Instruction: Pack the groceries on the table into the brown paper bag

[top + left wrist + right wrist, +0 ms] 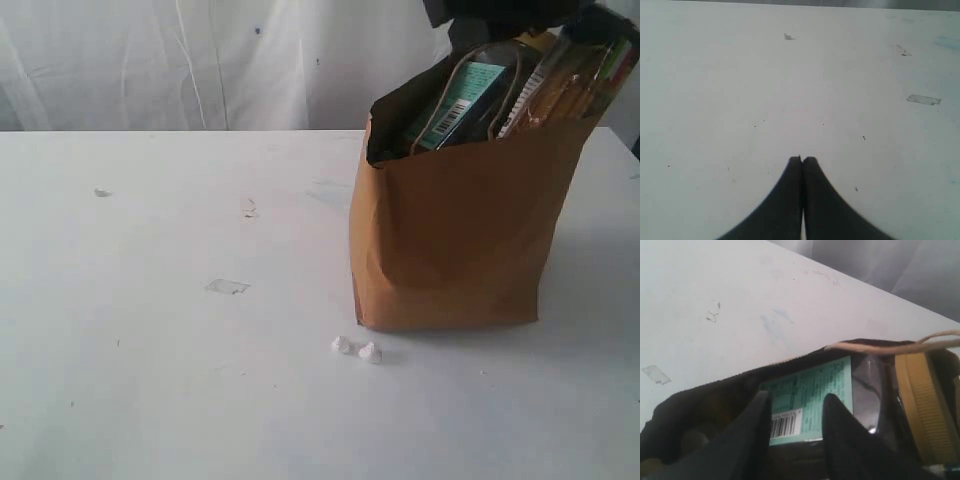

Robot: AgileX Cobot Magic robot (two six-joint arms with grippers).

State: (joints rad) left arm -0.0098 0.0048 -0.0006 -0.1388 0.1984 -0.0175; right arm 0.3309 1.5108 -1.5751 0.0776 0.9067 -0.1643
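Brown paper bag [450,240] upright, mouth upward

Counter [150,400]: large, flat, white, lightly marked.
Standing on it: brown paper bag [450,240], upright, on the right side in the exterior view.
By the bag's lower left corner: two white crumbs [356,348], side by side.
Marks: pale rectangular patch [227,287] near the middle; brownish scuff [249,208] beyond it; grey fleck [102,192] far left — all well apart from the bag.
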